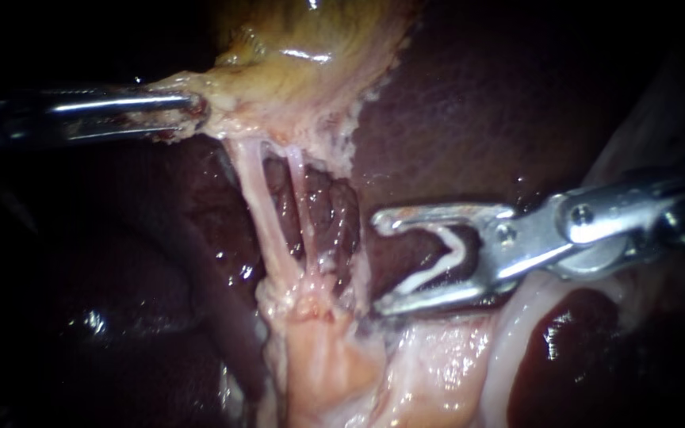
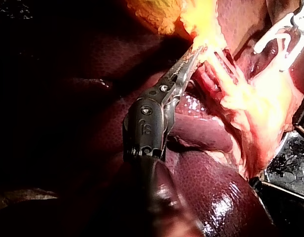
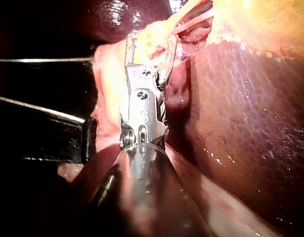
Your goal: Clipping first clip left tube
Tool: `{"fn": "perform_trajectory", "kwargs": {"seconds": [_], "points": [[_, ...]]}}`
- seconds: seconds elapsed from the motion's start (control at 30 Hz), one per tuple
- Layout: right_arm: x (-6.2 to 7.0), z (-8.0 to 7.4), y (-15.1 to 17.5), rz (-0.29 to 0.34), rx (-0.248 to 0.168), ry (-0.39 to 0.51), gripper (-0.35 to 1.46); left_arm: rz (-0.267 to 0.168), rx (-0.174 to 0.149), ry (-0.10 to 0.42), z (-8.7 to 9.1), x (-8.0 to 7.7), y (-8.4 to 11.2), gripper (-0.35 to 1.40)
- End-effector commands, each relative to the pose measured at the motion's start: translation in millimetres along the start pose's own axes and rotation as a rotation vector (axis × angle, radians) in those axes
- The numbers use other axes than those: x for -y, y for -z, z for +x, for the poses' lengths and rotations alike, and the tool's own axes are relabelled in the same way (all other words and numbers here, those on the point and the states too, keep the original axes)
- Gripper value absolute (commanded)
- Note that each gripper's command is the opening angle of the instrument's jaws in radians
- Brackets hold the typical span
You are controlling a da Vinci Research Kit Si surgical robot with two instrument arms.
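My left instrument (image 1: pixel 192 111) grips the gallbladder (image 1: pixel 303 47); my right instrument's (image 1: pixel 380 261) spread jaws hold a clip (image 1: pixel 447 257), with the right tube (image 1: pixel 298 190) beside the left tube (image 1: pixel 262 202).

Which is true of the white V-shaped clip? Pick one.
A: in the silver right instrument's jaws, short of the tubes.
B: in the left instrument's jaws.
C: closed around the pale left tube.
A: the white clip sits between the spread jaws of the right instrument, with a gap between it and the left tube.
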Motion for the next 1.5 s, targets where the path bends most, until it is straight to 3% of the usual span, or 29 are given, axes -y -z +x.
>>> {"fn": "perform_trajectory", "kwargs": {"seconds": [0.03,0.13,0.27,0.53,0.73,0.83,1.23,1.5], "points": [[0.1,0.4,-0.6,-0.003,0.0,-0.012,0.49,0.001,0.0,0.0,0.0,0.0,-0.1,-0.35],[0.1,0.9,-2.4,-0.003,-0.004,-0.034,0.49,0.002,0.0,0.0,0.0,-0.1,-0.2,-0.35],[-0.2,0.3,-4.5,-0.003,-0.002,-0.053,0.49,0.002,0.0,0.0,0.0,-0.1,-0.2,-0.35],[-2.0,-3.0,-7.0,-0.019,0.0,-0.073,0.49,0.003,0.0,0.0,0.1,-0.3,-0.2,-0.35],[-3.5,-5.5,-7.7,-0.024,0.024,-0.073,0.49,0.003,0.0,0.0,0.1,-0.4,-0.2,-0.35],[-4.0,-6.1,-8.5,-0.016,0.024,-0.071,0.49,0.003,0.0,0.0,0.1,-0.5,-0.2,-0.35],[-4.2,-5.9,-13.7,0.056,-0.003,-0.064,0.49,0.007,-0.001,0.001,0.2,-0.7,-0.3,-0.35],[-2.6,-5.6,-14.7,0.116,-0.058,-0.071,0.48,0.007,0.0,0.001,0.2,-0.7,-0.3,-0.35]]}}
